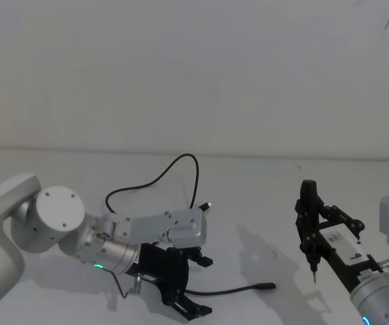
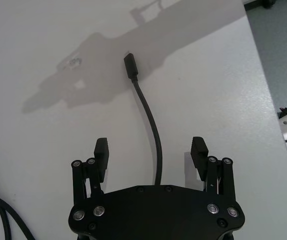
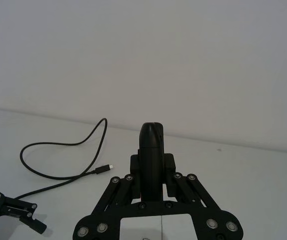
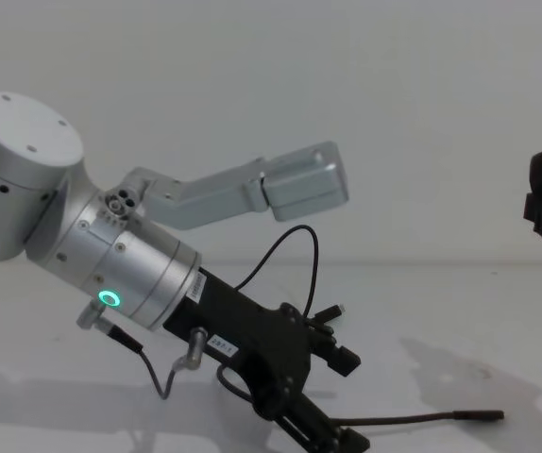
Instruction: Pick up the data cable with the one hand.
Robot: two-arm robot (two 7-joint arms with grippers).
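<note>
Lifting is not yet happening: the cable [image 2: 147, 107] is lying flat on the table [image 2: 208, 75], running between the wide-spread fingers [image 2: 102, 150] of the left gripper [image 2: 151, 148], its plug [image 2: 130, 65] resting beyond the tips. Closing and raising are left. The table edge is running well outside one finger; elsewhere room looks free. The right gripper [image 3: 151, 132] is hanging apart, fingers closed on a long black object.

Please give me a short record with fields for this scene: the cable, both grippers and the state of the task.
Surface: white table
Cable: long thin black data cable, lying in a loose loop on the table
Left gripper: black boxy left gripper, low over the table, jaws open on either side of the cable near its black plug end
Right gripper: slim black right gripper, raised at the right, jaws closed on a long black object
Task state: cable not yet grasped
</note>
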